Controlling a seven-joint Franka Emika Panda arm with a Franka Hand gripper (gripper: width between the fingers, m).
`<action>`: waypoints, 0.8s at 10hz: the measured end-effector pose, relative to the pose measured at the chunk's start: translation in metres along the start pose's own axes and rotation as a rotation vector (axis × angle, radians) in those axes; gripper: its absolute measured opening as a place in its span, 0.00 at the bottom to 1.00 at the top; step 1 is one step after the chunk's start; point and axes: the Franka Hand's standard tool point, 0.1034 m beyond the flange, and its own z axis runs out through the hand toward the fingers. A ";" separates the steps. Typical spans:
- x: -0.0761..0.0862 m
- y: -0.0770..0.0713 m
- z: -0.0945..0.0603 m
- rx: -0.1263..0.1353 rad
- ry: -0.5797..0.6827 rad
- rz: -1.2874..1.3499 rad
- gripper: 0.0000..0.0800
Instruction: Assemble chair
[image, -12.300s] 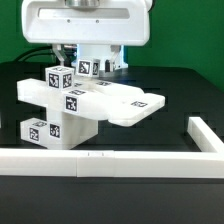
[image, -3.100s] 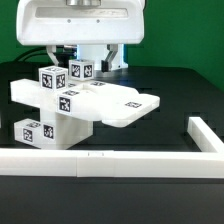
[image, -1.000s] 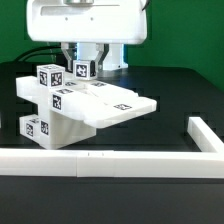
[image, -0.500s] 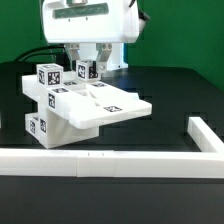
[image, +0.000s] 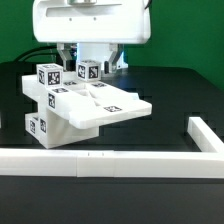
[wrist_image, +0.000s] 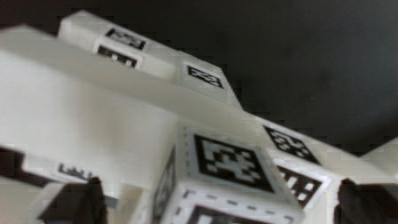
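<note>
Jaws of the glossy white robot gripper (image: 90, 62) now stand spread above the matte white chunky plastic chair (image: 80, 105), having widened slightly within the last second. Chair rests on the black table (image: 180, 95), unmoved, tagged posts up. Long low white border rail (image: 110, 160) runs just in front.

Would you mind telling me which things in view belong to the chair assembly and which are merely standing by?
Part of the job:
- chair, partly joined white pieces with tags
- gripper, above the chair's rear pieces

Just there:
- white border rail along the front and the exterior view's right
- black table
- green backdrop
</note>
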 end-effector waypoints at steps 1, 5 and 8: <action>0.002 0.000 0.001 -0.002 0.001 -0.131 0.81; 0.003 -0.004 0.003 -0.010 0.001 -0.457 0.81; 0.004 -0.001 0.004 -0.011 0.001 -0.649 0.81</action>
